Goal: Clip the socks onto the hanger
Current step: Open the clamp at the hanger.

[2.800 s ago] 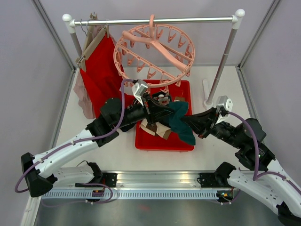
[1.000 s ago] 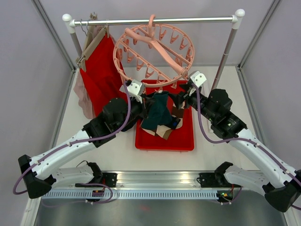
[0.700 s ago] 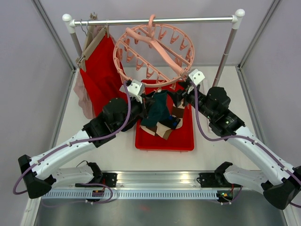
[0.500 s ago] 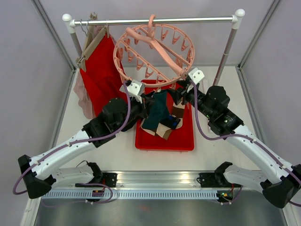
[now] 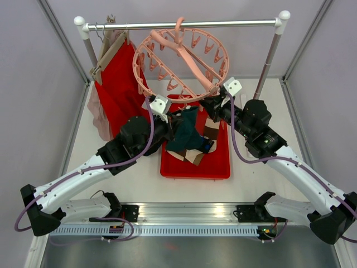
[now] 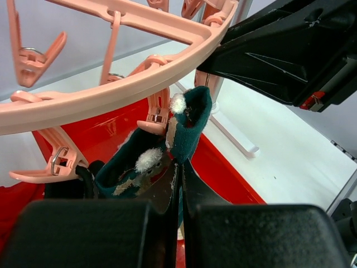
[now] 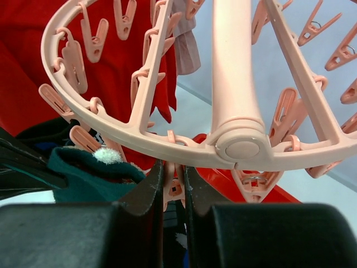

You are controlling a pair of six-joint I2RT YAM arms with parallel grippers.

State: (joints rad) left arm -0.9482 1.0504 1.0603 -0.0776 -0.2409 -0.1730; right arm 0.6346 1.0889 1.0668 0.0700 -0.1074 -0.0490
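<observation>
- left gripper (image 6: 177,170): jaws pinched flat on the teal sock (image 6: 189,120). Cuff is raised to the near rim of the hanger (image 6: 111,89), the rest drapes down over the red tray (image 5: 218,167).
- right gripper (image 7: 174,180): jaws narrow, closed around one clip peg (image 7: 175,190) under the same rim. Looks like a squeeze to open it, but the peg's mouth is hidden.
- key relation: the sock cuff is just beside the pinched peg, on the left arm's side, and not in it. Sock's long axis is roughly vertical. The left arm carries it, so it likely has to shift the cuff sideways into that peg.
- left wrist shows the cuff touching or almost touching a different peg (image 6: 153,120); can't tell which.
- right wrist shows the pinched peg, which the top view hides behind the arm.
- top view alone shows spare socks (image 5: 192,156) lying in the tray on the desk.
</observation>
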